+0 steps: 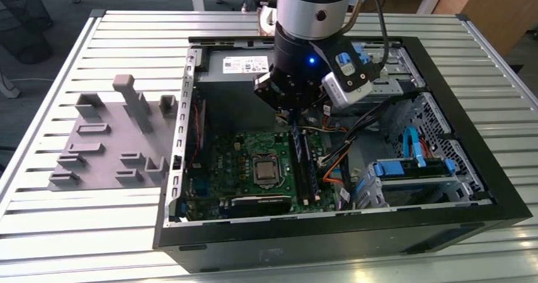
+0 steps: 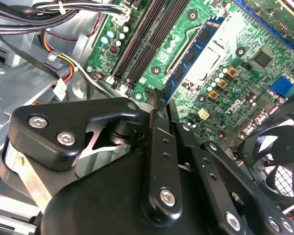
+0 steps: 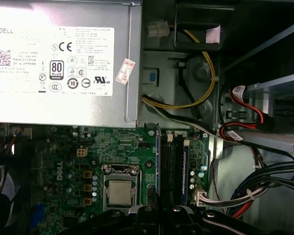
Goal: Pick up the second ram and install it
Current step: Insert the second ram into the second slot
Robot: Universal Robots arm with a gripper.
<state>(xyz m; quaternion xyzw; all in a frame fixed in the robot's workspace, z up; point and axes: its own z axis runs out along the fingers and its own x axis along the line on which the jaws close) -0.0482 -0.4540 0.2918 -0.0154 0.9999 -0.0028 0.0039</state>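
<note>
The arm stands over an open computer case (image 1: 470,169) that lies on a slatted metal tabletop (image 1: 109,226), with the pincer (image 1: 288,111) hanging just above the upper end of the memory slots (image 1: 304,163) on the green motherboard (image 1: 227,163); in the second wrist view the pincer (image 2: 159,100) has its black fingers (image 2: 157,115) drawn close together, pinched on the thin edge of the second ram (image 2: 160,94), a blue flat stick that reaches out well beyond the fingertips; whether its lower edge has reached a slot I cannot tell; in the first wrist view the blue-edged stick (image 3: 158,156) nearest the processor is the one held in the fingers, beside the dark empty slots (image 3: 174,164), and the pincer (image 3: 159,211) sits directly at the near end of that row; the silver power supply (image 3: 59,63) with its white label fills the far end of the case, and yellow, red and black cables (image 3: 201,93) run along the side past the slots; a black fan (image 2: 279,156) shows at the edge of the second wrist view; on the exterior view's left, close beside the case, a gray plastic fixture (image 1: 109,138) with upright blocks rests on the tabletop; blue drive brackets (image 1: 412,166) sit in the case on the exterior view's right.
</note>
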